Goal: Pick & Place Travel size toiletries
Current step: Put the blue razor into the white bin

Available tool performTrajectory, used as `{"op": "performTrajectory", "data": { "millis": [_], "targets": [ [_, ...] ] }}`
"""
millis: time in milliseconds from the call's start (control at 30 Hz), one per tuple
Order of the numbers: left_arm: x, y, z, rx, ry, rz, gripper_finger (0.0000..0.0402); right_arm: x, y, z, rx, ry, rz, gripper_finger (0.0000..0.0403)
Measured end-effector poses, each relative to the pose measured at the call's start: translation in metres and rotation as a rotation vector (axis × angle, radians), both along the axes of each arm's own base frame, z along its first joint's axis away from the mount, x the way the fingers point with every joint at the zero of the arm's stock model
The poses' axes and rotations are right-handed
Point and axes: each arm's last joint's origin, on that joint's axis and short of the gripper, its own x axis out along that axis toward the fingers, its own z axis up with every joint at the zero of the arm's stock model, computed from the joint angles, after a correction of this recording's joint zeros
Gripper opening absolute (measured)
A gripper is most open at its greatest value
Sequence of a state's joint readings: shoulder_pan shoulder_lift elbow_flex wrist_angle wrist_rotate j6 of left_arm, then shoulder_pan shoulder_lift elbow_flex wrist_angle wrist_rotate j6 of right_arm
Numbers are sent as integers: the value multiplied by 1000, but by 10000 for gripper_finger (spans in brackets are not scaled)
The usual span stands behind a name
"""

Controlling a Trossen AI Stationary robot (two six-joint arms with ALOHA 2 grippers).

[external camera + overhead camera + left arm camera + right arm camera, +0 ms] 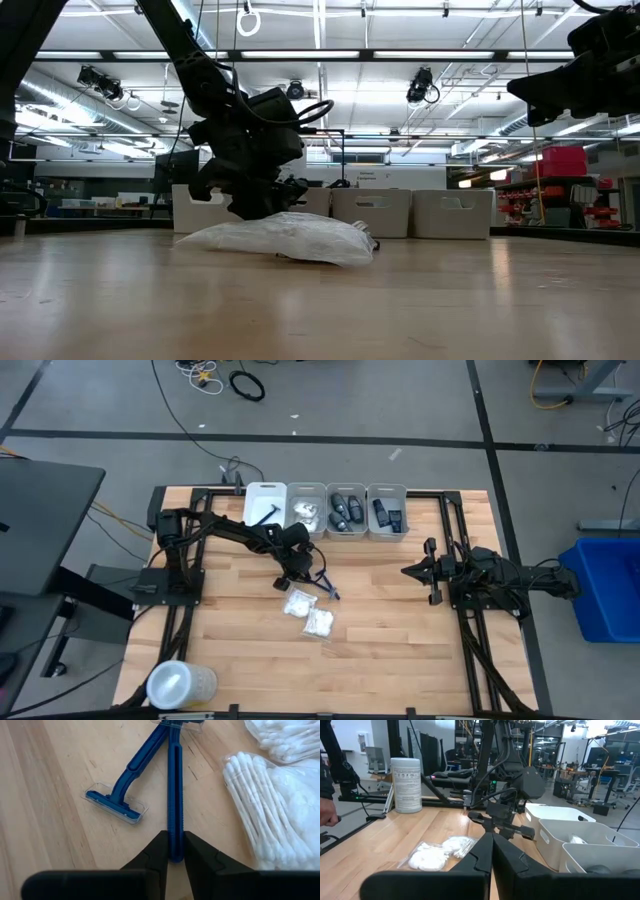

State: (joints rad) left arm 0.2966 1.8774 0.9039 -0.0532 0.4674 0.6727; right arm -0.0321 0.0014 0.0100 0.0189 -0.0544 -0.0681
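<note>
A: The razor [175, 795] in play lies flat on the table [400, 640], handle pointing at the left gripper [174, 851]. The jaws are pinched on the very tip of that handle, as the left wrist view shows. Grip looks thin.

B: Noted. Its head sits right against the second razor [122, 792], whose handle crosses toward it at the far end. If the lift drags sideways, I'd expect the second one to snag and get pulled along.

A: Agreed. With the hold at the end of the handle, the head's weight could also swing it down or twist it out between the fingers on the way to the bins.

B: Neighbours: two packets of cotton swabs [309, 613] just beside the handle, in front of the gripper. A low sweep might shove them.

A: Destination, I judge, is the row of white bins [325, 510] at the back edge. One bin already holds a blue razor [264, 512]. A swinging razor could clip a bin rim on the way in.

B: The right gripper [432, 572] hangs above the table's right side, well apart, fingers pressed together with nothing between them. The round tub [180, 684] stands at the front left corner, out of the path.
</note>
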Motion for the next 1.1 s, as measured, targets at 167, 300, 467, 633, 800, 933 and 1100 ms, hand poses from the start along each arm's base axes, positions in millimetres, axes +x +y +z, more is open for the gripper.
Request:
{"op": "performTrajectory", "data": {
  "millis": [167,300,467,633,800,933,1100],
  "targets": [
    [0,0,0,0,2,2,58,0,0,0,0,0,0,14],
    [2,1,5,-9,19,24,58,0,0,0,0,0,0,14],
    [9,-2,21,12,-21,10,57,0,0,0,0,0,-1,14],
    [14,-4,33,31,-61,-5,57,0,0,0,0,-1,2,14],
    [16,-5,39,30,-67,-9,57,0,0,0,0,0,-1,14],
    [17,-5,41,26,-79,-14,57,0,0,0,0,-1,-1,14],
    [18,-7,41,28,-81,-26,57,0,0,0,0,0,0,14]
  ]
}}
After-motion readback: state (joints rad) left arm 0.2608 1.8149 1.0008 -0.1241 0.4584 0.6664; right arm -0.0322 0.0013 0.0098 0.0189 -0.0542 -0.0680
